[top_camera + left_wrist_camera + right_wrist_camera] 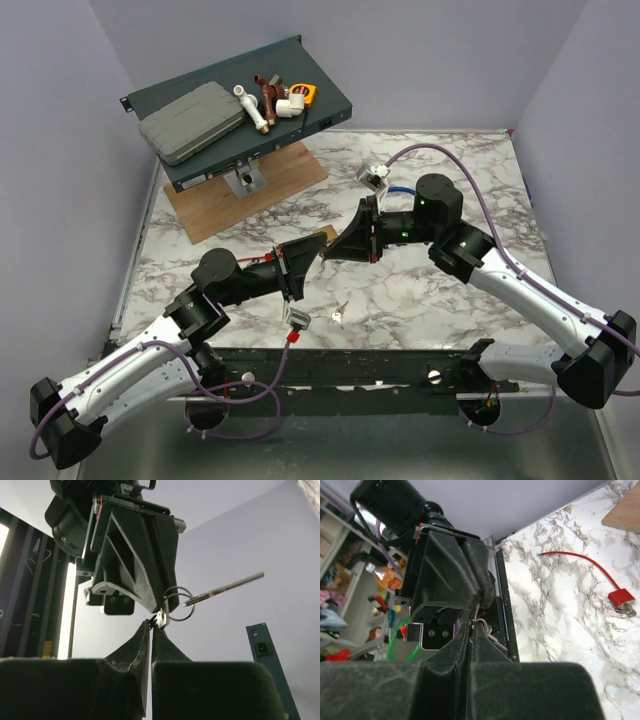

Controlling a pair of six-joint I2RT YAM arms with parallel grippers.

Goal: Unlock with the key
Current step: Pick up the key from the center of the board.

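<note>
Your left tool (151, 626) is closed, and its tips pinch a small silver piece on the key ring (178, 605). The key (225, 587) sticks out sideways from this ring, in the air above the middle of the table (420, 300). Your right tool (470, 628) meets the left one tip to tip. Its fingers are almost together, but I cannot tell if they grip something.

Thin silver key (225, 586), aloft, seen edge-on, tilted slightly.
</note>
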